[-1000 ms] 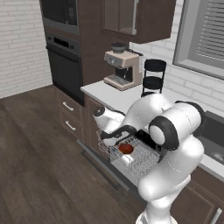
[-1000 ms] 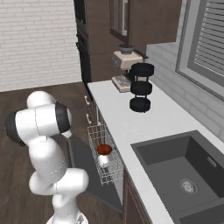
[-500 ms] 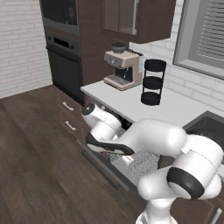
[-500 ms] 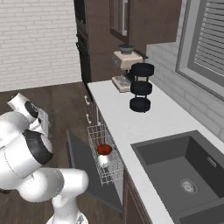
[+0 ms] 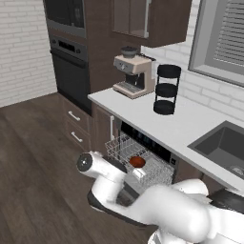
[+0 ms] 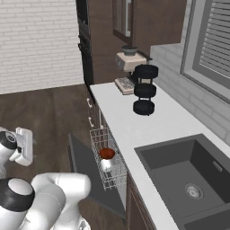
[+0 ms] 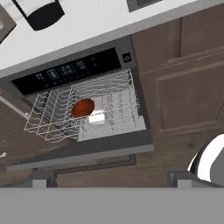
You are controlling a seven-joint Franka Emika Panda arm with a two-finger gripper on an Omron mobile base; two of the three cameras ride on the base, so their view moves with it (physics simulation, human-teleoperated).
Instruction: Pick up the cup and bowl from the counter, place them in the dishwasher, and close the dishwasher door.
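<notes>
From the left base view, the long pale grey-white counter (image 5: 176,126) tops an open dishwasher (image 5: 143,164).

From the right, the dark red-brown bowl (image 6: 107,153) and small white cup (image 6: 106,164) sit mid-rack; the gripper (image 6: 24,146) hangs far off, grip unclear.

From the hand, the dark drop-down door (image 7: 83,146) lies flat. The pulled-out white wire rack (image 7: 83,114) might block it.

The tabletop (image 5: 157,121) looks smooth, pale and matt like stone, over dark wood-grain cabinets (image 7: 188,92) and a dark plank floor (image 5: 33,157). The dishwasher (image 7: 74,72) has a glossy black control strip, thin white wire racks (image 7: 109,109) and a flat matt grey door (image 6: 90,173). The bowl (image 7: 82,107) is a smooth red-brown with a soft sheen, the cup (image 7: 97,117) plain matt white.
</notes>
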